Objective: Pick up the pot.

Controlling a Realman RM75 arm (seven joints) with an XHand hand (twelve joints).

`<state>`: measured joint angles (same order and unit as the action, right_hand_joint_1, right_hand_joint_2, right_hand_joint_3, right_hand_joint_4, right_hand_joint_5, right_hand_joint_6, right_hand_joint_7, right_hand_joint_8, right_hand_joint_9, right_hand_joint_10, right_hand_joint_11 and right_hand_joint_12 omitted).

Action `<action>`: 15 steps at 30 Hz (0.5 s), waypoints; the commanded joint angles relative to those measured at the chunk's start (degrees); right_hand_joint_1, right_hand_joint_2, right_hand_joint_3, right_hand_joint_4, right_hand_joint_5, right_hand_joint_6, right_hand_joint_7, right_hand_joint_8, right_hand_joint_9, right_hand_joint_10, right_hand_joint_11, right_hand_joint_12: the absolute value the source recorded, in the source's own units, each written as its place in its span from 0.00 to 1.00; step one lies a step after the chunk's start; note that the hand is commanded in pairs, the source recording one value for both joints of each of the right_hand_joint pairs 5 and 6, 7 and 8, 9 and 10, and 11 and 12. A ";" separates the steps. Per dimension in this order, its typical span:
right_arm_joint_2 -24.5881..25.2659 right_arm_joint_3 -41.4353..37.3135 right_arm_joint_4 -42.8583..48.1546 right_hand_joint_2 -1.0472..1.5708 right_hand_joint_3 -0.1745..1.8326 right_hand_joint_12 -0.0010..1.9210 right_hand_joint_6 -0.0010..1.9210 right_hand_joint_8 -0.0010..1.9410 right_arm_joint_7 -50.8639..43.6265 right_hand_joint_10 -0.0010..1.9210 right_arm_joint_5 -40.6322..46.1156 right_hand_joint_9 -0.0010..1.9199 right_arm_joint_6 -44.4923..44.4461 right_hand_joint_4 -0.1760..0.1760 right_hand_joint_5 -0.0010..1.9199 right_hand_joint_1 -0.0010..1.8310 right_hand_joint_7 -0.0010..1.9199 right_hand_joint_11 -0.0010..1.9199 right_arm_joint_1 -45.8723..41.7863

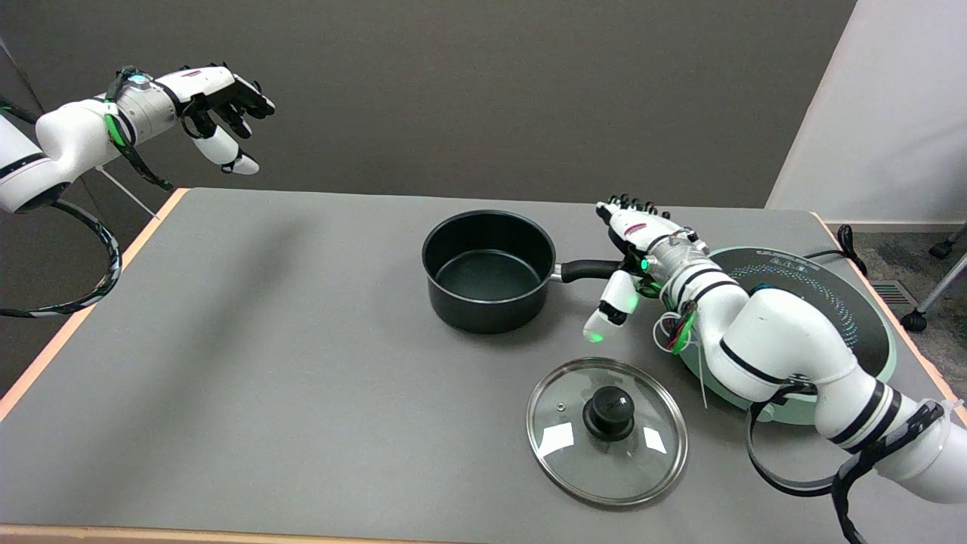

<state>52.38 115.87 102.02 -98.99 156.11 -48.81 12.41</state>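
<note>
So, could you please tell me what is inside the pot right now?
The pot looks empty: its dark floor and far inner wall show bare. The near wall hides only a strip of floor. Its glass lid lies apart on the table.

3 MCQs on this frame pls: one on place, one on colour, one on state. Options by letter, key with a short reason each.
1. Where is the glass lid?
A. On the pot
B. On the table, nearer the camera than the pot
C. On the induction cooktop

2. What colour is the pot?
A. Black
B. Red
C. Silver

3. What is the right hand doing?
A. Lifting the lid
B. Resting on the cooktop
C. At the pot handle, fingers apart, pot standing on the table

Key:
1 B: the lid lies flat on the table, pot uncovered.
2 A: body and handle are black.
3 C: hand at the handle's end, beside the induction cooktop.
</note>
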 commanded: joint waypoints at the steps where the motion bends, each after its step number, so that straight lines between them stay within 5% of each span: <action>1: 0.66 5.98 2.04 0.16 0.55 0.01 0.01 0.01 -0.80 0.01 1.80 0.01 -8.40 0.12 0.01 0.69 0.01 0.01 6.16; 15: 2.57 7.61 -0.60 0.16 0.55 0.01 0.01 0.01 -0.67 0.01 1.86 0.01 -7.48 0.16 0.01 0.69 0.01 0.01 7.93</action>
<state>53.39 121.05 102.96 -99.64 157.61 -54.93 17.29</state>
